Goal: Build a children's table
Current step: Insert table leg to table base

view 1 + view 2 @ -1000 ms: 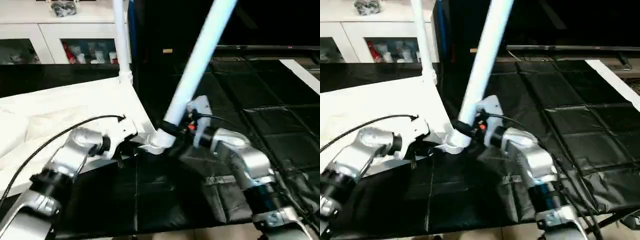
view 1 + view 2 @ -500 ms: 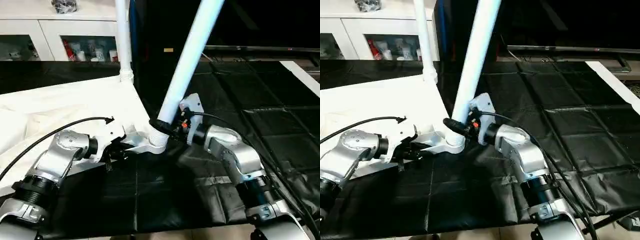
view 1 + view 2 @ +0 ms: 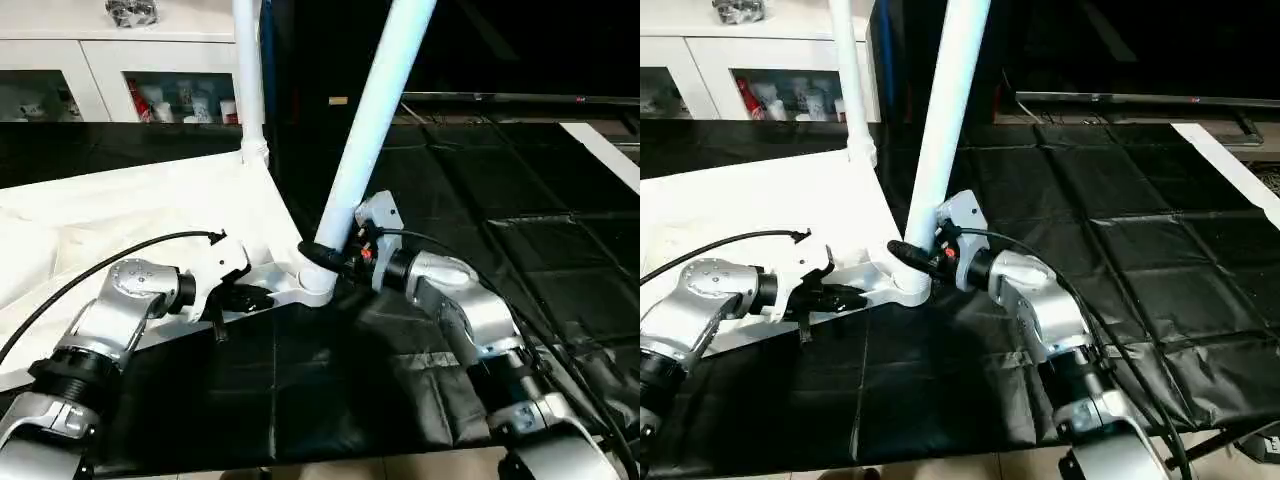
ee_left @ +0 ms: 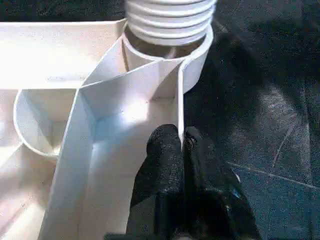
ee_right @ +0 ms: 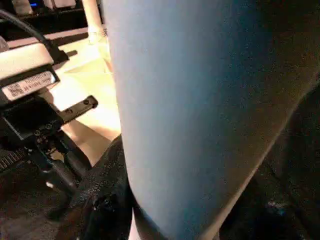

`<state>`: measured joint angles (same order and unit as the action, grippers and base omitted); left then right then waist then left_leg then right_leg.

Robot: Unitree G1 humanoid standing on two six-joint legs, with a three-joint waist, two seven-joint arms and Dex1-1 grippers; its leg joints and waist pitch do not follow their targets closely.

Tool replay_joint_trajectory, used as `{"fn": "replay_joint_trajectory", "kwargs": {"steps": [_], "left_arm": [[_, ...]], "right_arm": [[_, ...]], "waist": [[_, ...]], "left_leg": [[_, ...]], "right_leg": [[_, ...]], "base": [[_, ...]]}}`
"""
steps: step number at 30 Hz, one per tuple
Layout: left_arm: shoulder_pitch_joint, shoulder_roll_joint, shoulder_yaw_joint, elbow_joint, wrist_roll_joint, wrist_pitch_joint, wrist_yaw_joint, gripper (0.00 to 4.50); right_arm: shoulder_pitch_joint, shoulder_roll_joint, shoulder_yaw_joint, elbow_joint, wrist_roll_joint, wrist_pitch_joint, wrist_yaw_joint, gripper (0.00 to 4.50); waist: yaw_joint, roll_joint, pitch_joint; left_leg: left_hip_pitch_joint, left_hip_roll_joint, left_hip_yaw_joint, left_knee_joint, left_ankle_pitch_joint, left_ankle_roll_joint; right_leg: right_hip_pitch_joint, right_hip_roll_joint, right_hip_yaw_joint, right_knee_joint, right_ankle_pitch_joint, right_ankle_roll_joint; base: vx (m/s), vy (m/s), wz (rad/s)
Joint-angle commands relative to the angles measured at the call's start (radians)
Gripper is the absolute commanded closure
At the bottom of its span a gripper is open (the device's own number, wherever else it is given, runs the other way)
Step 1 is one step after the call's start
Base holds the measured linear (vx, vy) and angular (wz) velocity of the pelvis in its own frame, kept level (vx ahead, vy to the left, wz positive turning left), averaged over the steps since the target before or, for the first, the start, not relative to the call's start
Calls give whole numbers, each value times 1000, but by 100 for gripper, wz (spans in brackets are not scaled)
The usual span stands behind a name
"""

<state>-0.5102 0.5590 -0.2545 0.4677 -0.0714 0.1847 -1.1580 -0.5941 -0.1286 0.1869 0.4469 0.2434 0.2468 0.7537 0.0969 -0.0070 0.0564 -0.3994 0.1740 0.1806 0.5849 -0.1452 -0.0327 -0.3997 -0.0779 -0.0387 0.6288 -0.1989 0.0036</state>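
Between the two end effectors, at the near corner of the upturned tabletop [image 3: 150, 215], a white leg [image 3: 375, 110] is held just over the round corner socket [image 3: 313, 285], leaning up and away from the robot. The right end effector [image 3: 330, 258] clasps this leg just above the socket, its black fingers half spread around the tube; in the right wrist view the leg [image 5: 200, 110] lies right up against the fingers. The left end effector [image 3: 248, 298] is just beside the socket on the other side, its two fingers [image 4: 165, 165] pressed together on a thin upright rib [image 4: 180, 100] of the tabletop's underside, with the threaded foot of the leg [image 4: 170, 20] straight ahead of the fingertips. The tabletop stretches away to the left of the left end effector, lying underside up on the bench [image 3: 520, 230], which is covered in black sheeting. A second leg [image 3: 248, 75] stands upright in the far corner socket, well beyond both end effectors. Behind it is a white cabinet [image 3: 110, 70] with glass doors.
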Motion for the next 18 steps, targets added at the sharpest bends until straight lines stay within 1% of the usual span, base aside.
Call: {"fn": "replay_joint_trajectory", "kwargs": {"steps": [1, 2, 3, 4, 6, 7, 8, 9, 11, 12, 13, 16, 17, 18], "left_arm": [[2, -5, -42, 14, 17, -12, -42, 450], [1, -4, -50, 19, 23, -17, -54, 450], [1, -4, -50, 19, 23, -17, -54, 450], [-3, -5, -57, 22, 26, -21, -66, 450], [-5, -5, -59, 23, 27, -23, -70, 450], [-15, -9, -66, 31, 37, -35, -72, 450], [-21, -12, -68, 38, 42, -41, -70, 450], [-22, -13, -69, 39, 43, -42, -70, 450], [-35, -23, -73, 52, 51, -57, -70, 450], [-37, -27, -75, 51, 50, -60, -75, 450], [-37, -27, -78, 47, 49, -61, -83, 450], [-38, -28, -87, 31, 47, -57, -101, 450], [-38, -28, -87, 31, 47, -57, -101, 450], [-38, -29, -90, 21, 45, -51, -109, 450]], "right_arm": [[-15, -5, 5, 24, -15, -12, 4, 261], [-25, -2, 15, 51, -23, -16, 19, 261], [-25, -2, 15, 51, -23, -16, 19, 261], [-34, -1, 28, 78, -32, -17, 38, 261], [-38, 0, 30, 88, -34, -17, 44, 261], [-47, 6, 32, 114, -34, -21, 56, 261], [-51, 6, 35, 128, -42, -28, 60, 261], [-51, 6, 35, 129, -43, -29, 61, 261], [-55, 3, 40, 158, -59, -49, 65, 261], [-55, 3, 39, 164, -59, -52, 67, 261], [-55, 2, 37, 166, -59, -52, 69, 261], [-61, -3, 31, 171, -55, -49, 82, 261], [-61, -3, 31, 171, -55, -49, 82, 261], [-71, -3, 19, 189, -48, -47, 89, 261]], "waist": [[0, 23, -72], [1, 32, -72], [1, 32, -72], [-1, 37, -71], [-4, 31, -71], [-4, 37, -70], [-5, 35, -70], [-6, 44, -70], [-6, 42, -69], [-6, 52, -69], [-4, 53, -70], [-4, 52, -71], [-4, 54, -72], [-4, 51, -71]], "left_leg": [[40, 49, -21, -78, -356, -77], [40, 49, -23, -77, -356, -79], [40, 49, -23, -77, -356, -79], [40, 49, -24, -78, -370, -82], [41, 50, -23, -78, -384, -82], [41, 50, -23, -79, -397, -85], [42, 49, -23, -79, -402, -86], [43, 50, -24, -79, -416, -91], [42, 49, -25, -79, -424, -90], [43, 48, -25, -78, -432, -90], [45, 49, -27, -77, -434, -90], [42, 50, -27, -78, -424, -83], [42, 51, -27, -78, -421, -82], [42, 52, -26, -79, -421, -81]], "right_leg": [[29, -63, 38, -70, -137, -220], [29, -64, 38, -68, -131, -221], [29, -64, 38, -68, -131, -221], [30, -64, 37, -67, -130, -228], [30, -62, 36, -68, -135, -232], [29, -63, 37, -71, -149, -230], [29, -63, 37, -71, -158, -231], [29, -63, 37, -74, -166, -229], [31, -64, 37, -73, -171, -232], [29, -64, 37, -76, -187, -231], [30, -65, 37, -75, -198, -231], [31, -64, 36, -74, -190, -234], [31, -64, 36, -72, -182, -237], [29, -62, 35, -72, -175, -240]], "base": [[0, 0, 0], [0, 0, 0], [0, 0, 0], [0, 0, 0], [0, 0, 0], [0, 0, 0], [0, 0, 0], [0, 0, 0], [0, 0, 0], [0, 0, 0], [0, 0, 0], [0, 0, 0], [0, 0, 0], [0, 0, 0]]}}
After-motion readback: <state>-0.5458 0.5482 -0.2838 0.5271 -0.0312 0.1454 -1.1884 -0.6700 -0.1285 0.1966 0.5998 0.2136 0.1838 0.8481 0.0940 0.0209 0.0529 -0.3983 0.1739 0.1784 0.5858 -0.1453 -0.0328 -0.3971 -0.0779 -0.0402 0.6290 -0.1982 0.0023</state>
